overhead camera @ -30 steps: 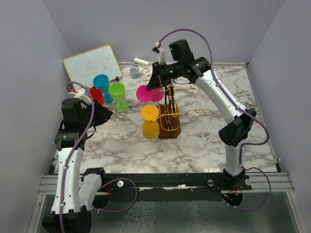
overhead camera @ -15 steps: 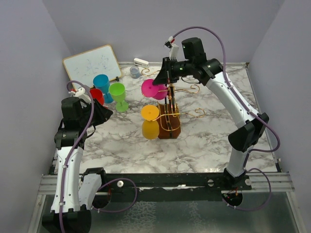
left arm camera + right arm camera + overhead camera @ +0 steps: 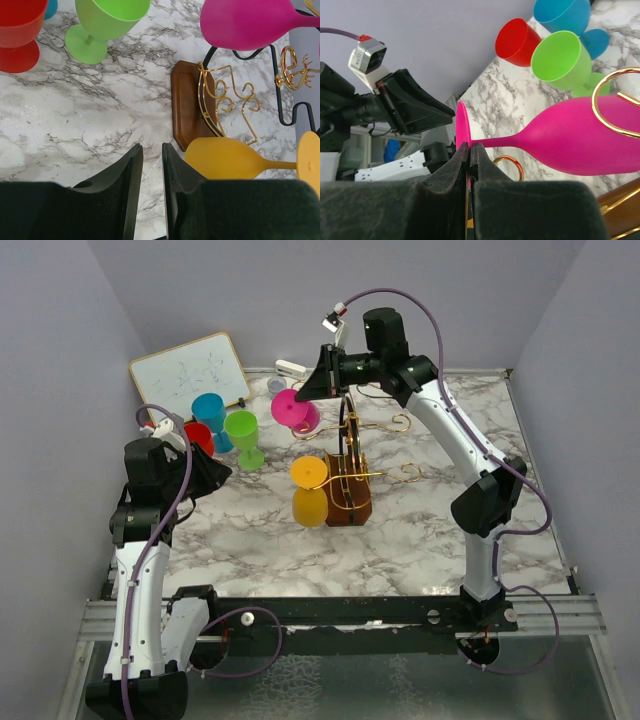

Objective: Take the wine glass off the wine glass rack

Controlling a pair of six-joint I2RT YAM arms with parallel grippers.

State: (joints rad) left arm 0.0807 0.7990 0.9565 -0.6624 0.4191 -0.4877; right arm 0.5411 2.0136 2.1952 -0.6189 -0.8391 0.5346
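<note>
Up-left of the rack (image 3: 352, 502), the pink glass (image 3: 292, 408) is hanging upside down just beside the top gold scroll. Can't tell if it's fully clear of the wire yet. The yellow glass (image 3: 310, 505) is sitting on the rack's lower left side. The right gripper (image 3: 469, 150) is clenching the pink glass by the thin edge of its foot. The left gripper (image 3: 152, 165) is idling left of the rack, fingers barely apart, holding nothing. My worry: that edge pinch is looking slippy, so the glass could be twisting out, or its bowl snagging a scroll and tipping the rack.
</note>
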